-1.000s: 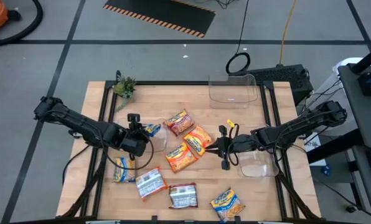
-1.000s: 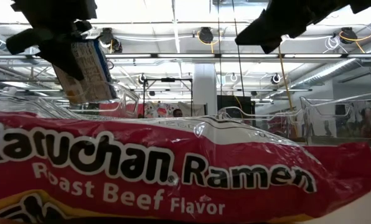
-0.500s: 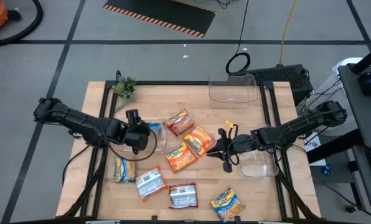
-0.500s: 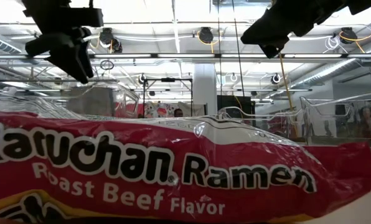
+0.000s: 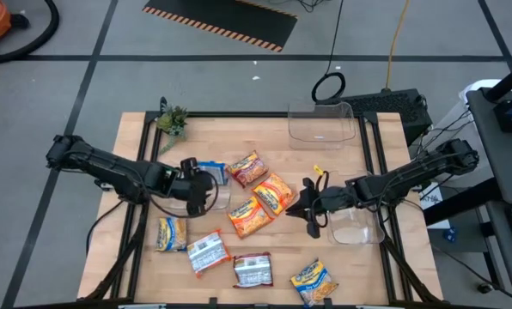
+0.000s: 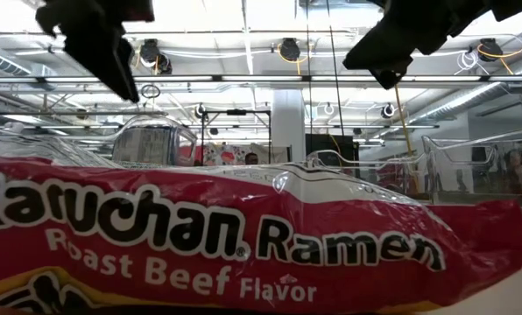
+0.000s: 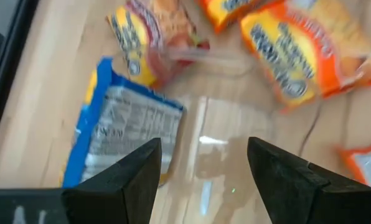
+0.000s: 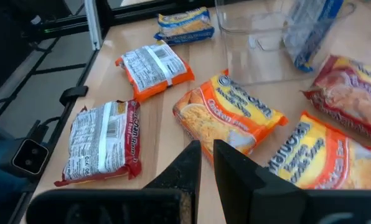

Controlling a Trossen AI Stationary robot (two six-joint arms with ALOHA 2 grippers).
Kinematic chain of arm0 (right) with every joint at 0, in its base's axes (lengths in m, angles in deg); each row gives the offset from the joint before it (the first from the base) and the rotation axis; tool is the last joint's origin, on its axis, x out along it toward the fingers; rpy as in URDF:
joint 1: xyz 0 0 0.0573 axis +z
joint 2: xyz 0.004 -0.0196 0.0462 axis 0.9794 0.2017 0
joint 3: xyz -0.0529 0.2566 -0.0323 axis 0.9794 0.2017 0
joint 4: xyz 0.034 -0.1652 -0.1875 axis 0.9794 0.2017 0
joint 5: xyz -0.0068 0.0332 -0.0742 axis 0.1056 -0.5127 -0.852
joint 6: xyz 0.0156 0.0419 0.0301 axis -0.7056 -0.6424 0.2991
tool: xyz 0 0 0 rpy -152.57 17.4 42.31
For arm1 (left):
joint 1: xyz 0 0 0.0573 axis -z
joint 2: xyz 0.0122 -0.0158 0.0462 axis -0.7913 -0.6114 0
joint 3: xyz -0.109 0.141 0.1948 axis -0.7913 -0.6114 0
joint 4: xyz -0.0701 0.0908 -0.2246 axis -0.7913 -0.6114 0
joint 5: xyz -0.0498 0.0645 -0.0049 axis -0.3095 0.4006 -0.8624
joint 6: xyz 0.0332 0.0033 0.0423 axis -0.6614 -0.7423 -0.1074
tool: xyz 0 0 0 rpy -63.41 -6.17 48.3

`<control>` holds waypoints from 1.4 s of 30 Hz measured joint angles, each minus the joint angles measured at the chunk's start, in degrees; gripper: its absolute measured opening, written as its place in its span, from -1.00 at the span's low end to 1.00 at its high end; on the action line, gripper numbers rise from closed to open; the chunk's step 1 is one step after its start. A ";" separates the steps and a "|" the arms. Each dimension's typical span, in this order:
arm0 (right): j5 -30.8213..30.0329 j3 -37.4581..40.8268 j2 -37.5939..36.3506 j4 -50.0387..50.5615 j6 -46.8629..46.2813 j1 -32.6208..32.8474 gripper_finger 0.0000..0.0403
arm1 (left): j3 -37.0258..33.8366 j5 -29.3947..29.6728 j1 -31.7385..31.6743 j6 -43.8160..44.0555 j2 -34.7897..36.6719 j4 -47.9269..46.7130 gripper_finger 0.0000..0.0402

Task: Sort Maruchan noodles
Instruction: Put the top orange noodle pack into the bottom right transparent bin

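My left gripper (image 5: pixel 192 184) (image 7: pixel 201 180) stands open above a clear bin (image 5: pixel 206 196) at the table's left centre. A blue-and-yellow Maruchan packet (image 7: pixel 126 134) (image 5: pixel 209 169) lies in that bin, printed back up, with nothing holding it. My right gripper (image 5: pixel 307 212) (image 8: pixel 205 163) hovers shut and empty near the table's middle, just right of two orange packets (image 5: pixel 273 190) (image 5: pixel 247 216). A reddish packet (image 5: pixel 246 167) lies beside the bin. Several more packets lie flat along the near edge (image 5: pixel 206 253) (image 5: pixel 252 270) (image 5: pixel 312 281) (image 5: pixel 170 232).
A second clear bin (image 5: pixel 320 124) stands at the far edge and a third (image 5: pixel 356 225) at the right, under my right arm. A small plant (image 5: pixel 172 120) sits at the far left corner. In the low view a red Roast Beef packet (image 6: pixel 243 236) fills the foreground.
My left gripper has opened and let go of the blue-and-yellow packet, which hung from its fingers and has dropped into the clear bin. The gripper has since moved a little sideways and rolled at the wrist. My right arm has stayed in place.
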 joint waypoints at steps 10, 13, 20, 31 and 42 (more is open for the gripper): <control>-6.10 -0.07 2.67 3.56 -3.73 -0.03 -0.72 | 7.21 1.95 0.05 0.22 0.02 0.35 0.21; -6.17 -0.07 5.00 3.08 -3.40 -0.66 -0.58 | 7.23 2.37 0.13 0.55 0.02 0.25 0.21; -5.84 -1.62 8.31 4.32 0.02 -3.32 -0.20 | 7.10 2.48 2.37 3.57 0.00 0.01 0.21; -5.28 -2.54 8.31 13.74 -0.01 -8.00 -0.01 | 7.05 4.08 6.80 4.49 0.00 0.33 0.21; 3.25 -2.54 10.88 12.32 -3.28 -8.94 -0.01 | 7.03 4.14 7.41 4.51 -0.02 0.63 0.21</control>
